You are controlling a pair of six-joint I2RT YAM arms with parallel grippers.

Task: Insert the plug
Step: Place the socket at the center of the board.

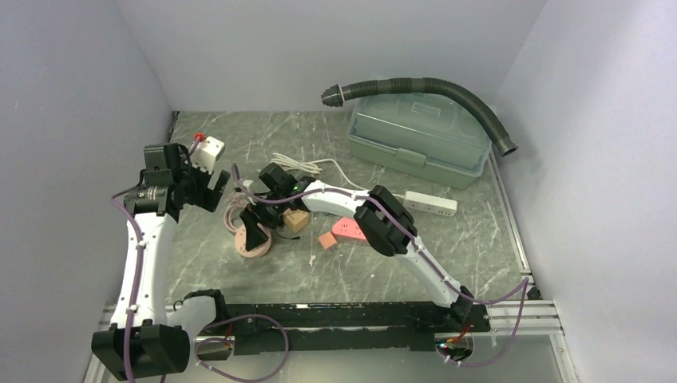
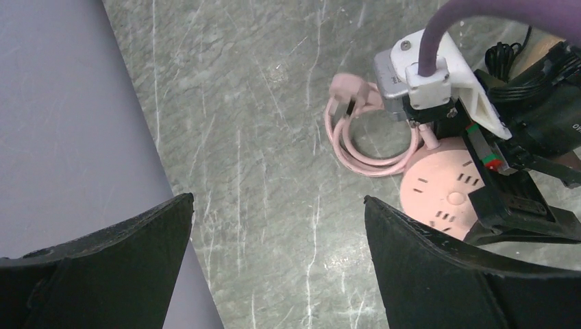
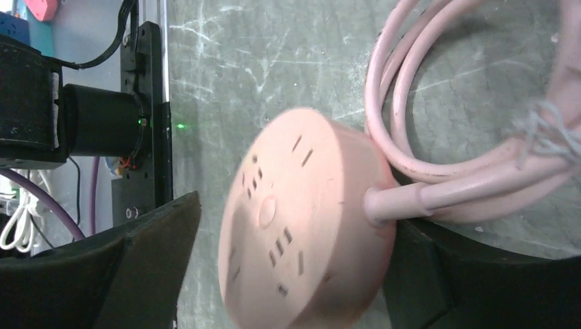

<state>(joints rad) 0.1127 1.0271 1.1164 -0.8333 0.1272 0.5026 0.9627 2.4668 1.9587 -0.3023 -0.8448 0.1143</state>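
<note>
No text, brand or number can be read in any of the 3 views. A small white marking on the black housing (image 2: 571, 127), at the right edge of the left wrist view, is cut off and too blurred to make out.

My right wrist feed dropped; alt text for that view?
A round pink socket hub lies between the open fingers of the right gripper, slots facing the camera. Its pink cable coils at upper right on the grey table.
</note>
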